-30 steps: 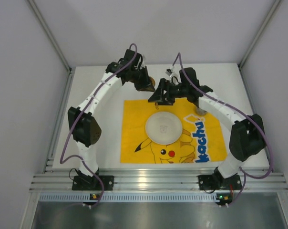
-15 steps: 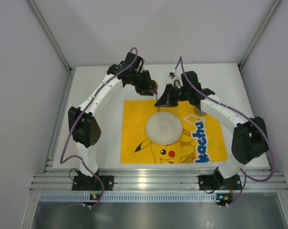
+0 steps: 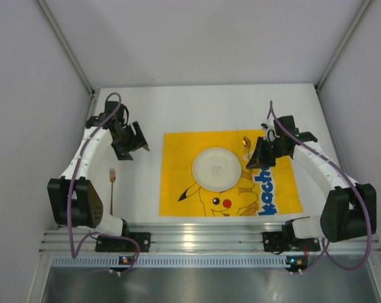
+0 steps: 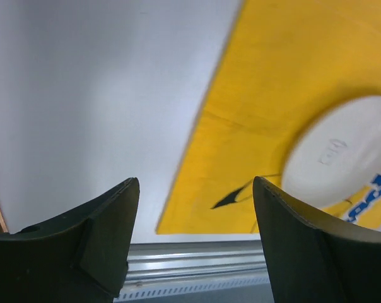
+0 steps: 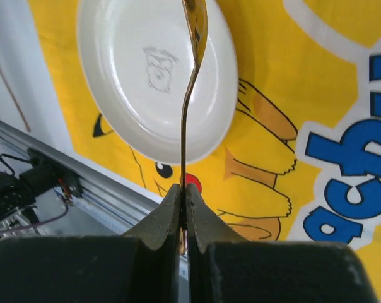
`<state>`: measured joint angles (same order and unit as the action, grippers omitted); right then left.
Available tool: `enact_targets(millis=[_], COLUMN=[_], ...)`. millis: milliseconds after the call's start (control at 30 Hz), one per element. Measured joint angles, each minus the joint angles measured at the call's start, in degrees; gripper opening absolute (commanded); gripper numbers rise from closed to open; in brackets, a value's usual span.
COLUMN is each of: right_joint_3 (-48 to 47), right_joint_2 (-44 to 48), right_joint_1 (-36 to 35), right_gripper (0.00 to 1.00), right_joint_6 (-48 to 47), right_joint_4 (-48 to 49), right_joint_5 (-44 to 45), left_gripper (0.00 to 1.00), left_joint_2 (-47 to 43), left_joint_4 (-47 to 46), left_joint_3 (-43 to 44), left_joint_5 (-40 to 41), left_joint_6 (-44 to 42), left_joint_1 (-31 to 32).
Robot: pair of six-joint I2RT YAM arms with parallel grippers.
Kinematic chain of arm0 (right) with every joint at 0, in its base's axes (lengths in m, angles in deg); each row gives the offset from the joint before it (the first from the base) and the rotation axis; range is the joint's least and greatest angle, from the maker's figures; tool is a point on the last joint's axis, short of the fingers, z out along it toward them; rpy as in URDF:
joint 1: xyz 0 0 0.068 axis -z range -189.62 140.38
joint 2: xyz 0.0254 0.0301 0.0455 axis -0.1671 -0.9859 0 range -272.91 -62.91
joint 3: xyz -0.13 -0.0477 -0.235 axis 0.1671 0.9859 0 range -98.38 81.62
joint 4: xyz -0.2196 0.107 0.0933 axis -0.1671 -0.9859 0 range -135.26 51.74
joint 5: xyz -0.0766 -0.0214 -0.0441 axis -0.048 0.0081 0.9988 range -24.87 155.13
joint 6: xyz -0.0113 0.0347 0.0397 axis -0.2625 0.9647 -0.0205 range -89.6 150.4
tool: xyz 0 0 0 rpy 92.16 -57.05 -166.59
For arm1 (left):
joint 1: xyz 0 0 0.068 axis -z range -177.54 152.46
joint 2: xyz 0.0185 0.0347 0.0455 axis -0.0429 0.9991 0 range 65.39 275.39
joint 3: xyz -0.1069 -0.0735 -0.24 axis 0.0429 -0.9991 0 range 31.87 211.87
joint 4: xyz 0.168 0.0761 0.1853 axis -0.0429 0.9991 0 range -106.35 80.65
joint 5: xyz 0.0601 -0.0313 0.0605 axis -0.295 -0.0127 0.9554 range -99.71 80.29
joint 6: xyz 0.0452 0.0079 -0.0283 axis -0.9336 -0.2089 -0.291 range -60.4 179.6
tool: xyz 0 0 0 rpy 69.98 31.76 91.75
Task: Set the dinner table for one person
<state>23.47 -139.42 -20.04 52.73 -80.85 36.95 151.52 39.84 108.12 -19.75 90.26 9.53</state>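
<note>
The right claw (image 5: pixel 183 196) is clamped on the thin handle of a spoon (image 5: pixel 185 120). It holds the spoon over the yellow mat (image 3: pixel 178 151), at about 3 o'clock from the plate (image 3: pixel 216 169). The left claw (image 4: pixel 195 183) hangs with its jaws apart and nothing in them, at about 10 o'clock from the plate. The big white table (image 3: pixel 203 107) lies under it all. A fork (image 3: pixel 111 189) lies on the bare table off the mat, at about 9 o'clock from the plate.

I think the spoon goes down next. To do it well, bring it low and flat, just beside the plate and not on its rim. Then open the claw slowly, so the spoon does not hop.
</note>
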Motion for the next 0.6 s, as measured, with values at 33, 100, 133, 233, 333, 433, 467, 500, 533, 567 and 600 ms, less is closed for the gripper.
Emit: enact_targets(millis=[33, 100, 133, 233, 333, 433, 467, 500, 533, 567, 600], right_joint_3=[1.66, 4.39, 5.9, 9.01, 10.69, 11.3, 11.3, 11.3, 11.3, 11.3, 11.3], right_joint_2=[-0.39, -1.44, -2.27, -3.82, -3.85, -4.46, -4.85, -5.14, -5.51, -5.75, -5.88], right_joint_1=[0.02, 0.04, 0.11, 0.22, 0.68, 0.92, 0.92, 0.92, 0.94, 0.94, 0.94], right_gripper=[0.0, 0.0, 0.0, 0.0, 0.0, 0.06, 0.18, 0.25, 0.4, 0.45, 0.49], right_joint_6=[-0.63, -1.44, -1.81, -2.4, -2.8, -2.78, -2.67, -2.38, -2.19, -1.88, -2.05], right_joint_4=[-0.66, -2.19, -2.89, -4.07, -4.35, -4.22, -4.09, -4.04, -4.07, -4.07, -4.15], right_joint_5=[-0.04, 0.04, 0.24, 1.16, 1.86, 2.27, 2.58, 2.89, 3.3, 3.76, 4.2], left_gripper=[0.76, 0.75, 0.75, 0.74, 0.74, 0.73, 0.73, 0.73, 0.73, 0.73, 0.73], left_joint_2=[-0.83, -1.27, -1.25, -1.22, -1.22, -1.25, -1.25, -1.25, -1.25, -1.25, -1.25], left_joint_4=[0.0, 0.55, 0.63, 1.22, 1.29, 1.25, 1.25, 1.25, 1.27, 1.27, 1.27], left_joint_3=[-1.99, -5.35, -6.36, -8.87, -9.35, -9.35, -9.35, -9.35, -9.35, -9.35, -9.35], left_joint_5=[1.31, 3.52, 3.98, 4.83, 5.22, 5.46, 5.46, 5.62, 5.73, 5.88, 6.16], left_joint_6=[-0.7, -2.16, -2.64, -4.48, -5.75, -6.78, -7.04, -7.26, -7.45, -7.82, -8.04], left_joint_1=[-2.8, -6.01, -7.54, -10.47, -12.57, -13.9, -14.29, -14.56, -14.73, -14.97, -15.17])
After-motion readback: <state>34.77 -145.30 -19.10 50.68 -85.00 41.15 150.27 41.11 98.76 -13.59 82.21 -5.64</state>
